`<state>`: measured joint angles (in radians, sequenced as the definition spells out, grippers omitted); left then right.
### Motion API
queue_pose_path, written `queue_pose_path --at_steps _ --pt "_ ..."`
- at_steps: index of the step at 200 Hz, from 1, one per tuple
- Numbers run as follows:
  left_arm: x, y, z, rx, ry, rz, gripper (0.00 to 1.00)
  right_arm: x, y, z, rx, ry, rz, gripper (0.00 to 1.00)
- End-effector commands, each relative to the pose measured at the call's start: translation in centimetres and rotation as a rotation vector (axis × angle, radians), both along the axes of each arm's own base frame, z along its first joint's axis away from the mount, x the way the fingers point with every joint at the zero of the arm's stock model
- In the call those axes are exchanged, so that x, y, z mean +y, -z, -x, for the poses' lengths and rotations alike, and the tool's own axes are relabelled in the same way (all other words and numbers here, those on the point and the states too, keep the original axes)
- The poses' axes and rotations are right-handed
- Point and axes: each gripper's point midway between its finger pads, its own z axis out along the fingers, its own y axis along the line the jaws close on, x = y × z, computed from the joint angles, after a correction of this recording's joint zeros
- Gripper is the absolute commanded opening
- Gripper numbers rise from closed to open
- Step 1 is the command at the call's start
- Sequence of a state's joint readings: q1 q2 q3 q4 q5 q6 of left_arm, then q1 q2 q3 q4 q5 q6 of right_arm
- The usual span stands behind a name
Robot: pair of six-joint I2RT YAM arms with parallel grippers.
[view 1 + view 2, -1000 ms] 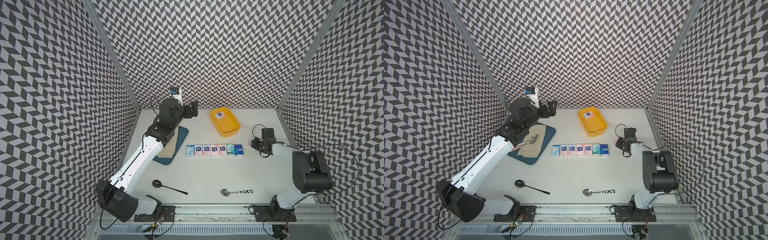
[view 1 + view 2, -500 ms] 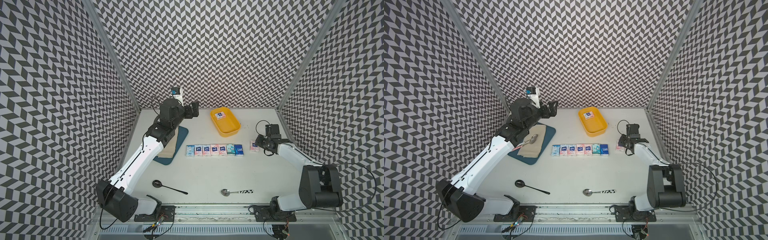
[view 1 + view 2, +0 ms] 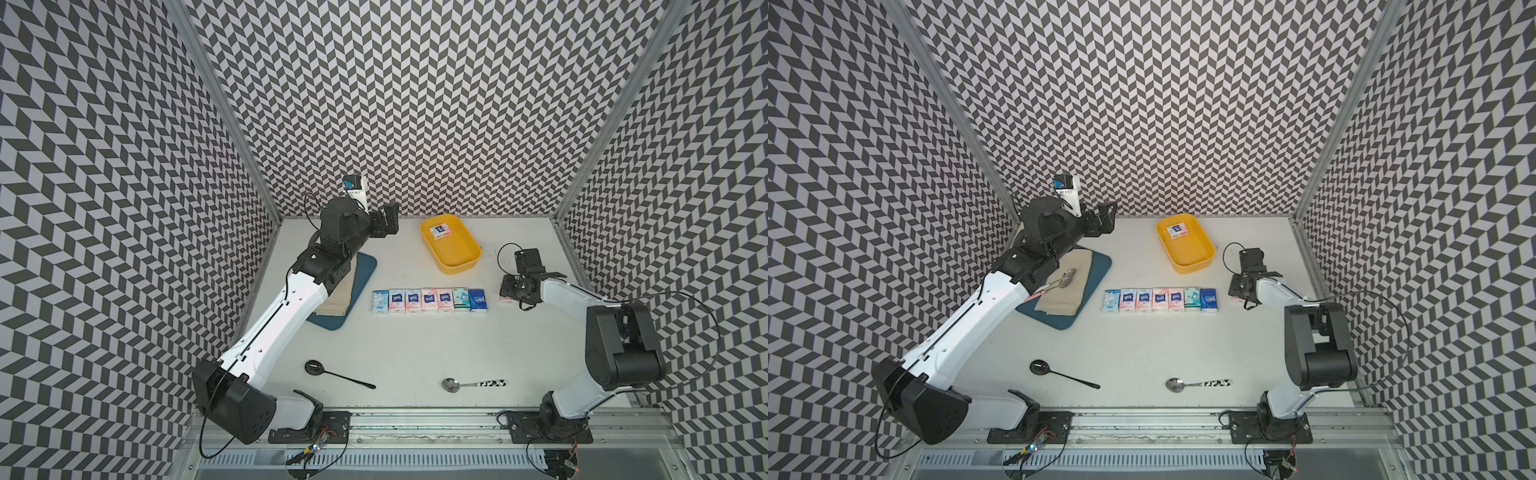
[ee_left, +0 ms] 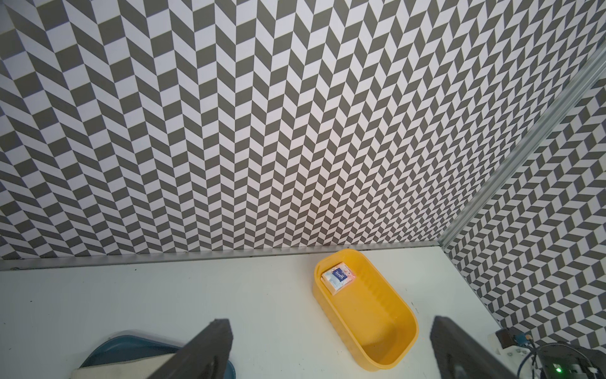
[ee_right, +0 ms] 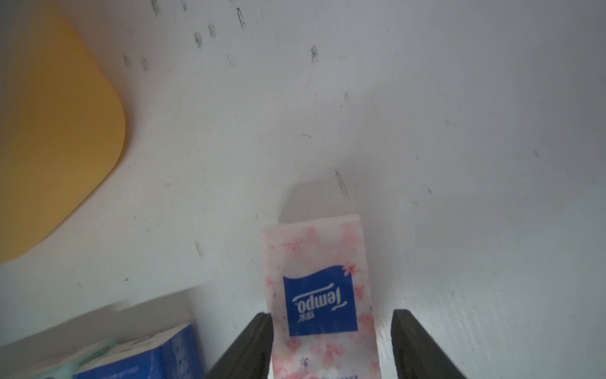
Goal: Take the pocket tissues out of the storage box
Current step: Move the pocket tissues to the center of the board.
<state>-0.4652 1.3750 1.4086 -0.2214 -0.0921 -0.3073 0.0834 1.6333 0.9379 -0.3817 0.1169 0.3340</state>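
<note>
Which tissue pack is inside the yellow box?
The white-pink pack with a blue logo, alone at the far end of the yellow box; the other packs lie on the table.

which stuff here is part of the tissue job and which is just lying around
Job: yellow storage box, pack inside it, row of seven packs, loose pack at the open right gripper.
Lying about: blue tray, beige cloth, spoon on the cloth, black spoon, patterned-handle spoon.
</note>
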Motion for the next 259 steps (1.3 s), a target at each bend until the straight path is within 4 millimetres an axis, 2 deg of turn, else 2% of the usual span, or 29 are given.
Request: queue_pose_path --at_steps 1,29,63,91,140,164,189,259 --pt "-0.5 -1.7 -0.2 -0.038 0.007 0.015 0.99 0.4 -0.2 -1.1 -0.024 -0.032 0.025 0.6" --pt "-0.7 -1.7 -0.4 -0.036 0.012 0.011 0.99 0.9 0.9 -1.0 0.007 -0.062 0.032 0.55" --pt "-0.8 -1.8 -0.5 -0.037 0.011 0.009 0.99 1.1 1.5 -0.5 0.025 -0.085 0.035 0.39" --pt "-1.1 -1.8 -0.6 -0.035 0.018 0.012 0.99 1.6 1.9 0.2 0.04 -0.105 0.029 0.35" --pt "-1.5 -2.4 -0.2 -0.046 0.027 0.016 0.99 4.1 2.4 2.1 0.069 -0.183 0.016 0.35" --pt "-1.6 -1.9 -0.3 -0.035 0.027 0.011 0.99 4.7 2.4 3.2 0.082 -0.201 0.014 0.35" --pt "-2.1 -1.5 -0.4 -0.026 0.039 0.01 0.99 4.4 2.3 3.6 0.092 -0.21 0.031 0.35" --pt "-2.1 -2.6 -0.4 -0.047 0.035 -0.007 0.99 6.1 1.5 4.0 0.117 -0.307 0.049 0.34"
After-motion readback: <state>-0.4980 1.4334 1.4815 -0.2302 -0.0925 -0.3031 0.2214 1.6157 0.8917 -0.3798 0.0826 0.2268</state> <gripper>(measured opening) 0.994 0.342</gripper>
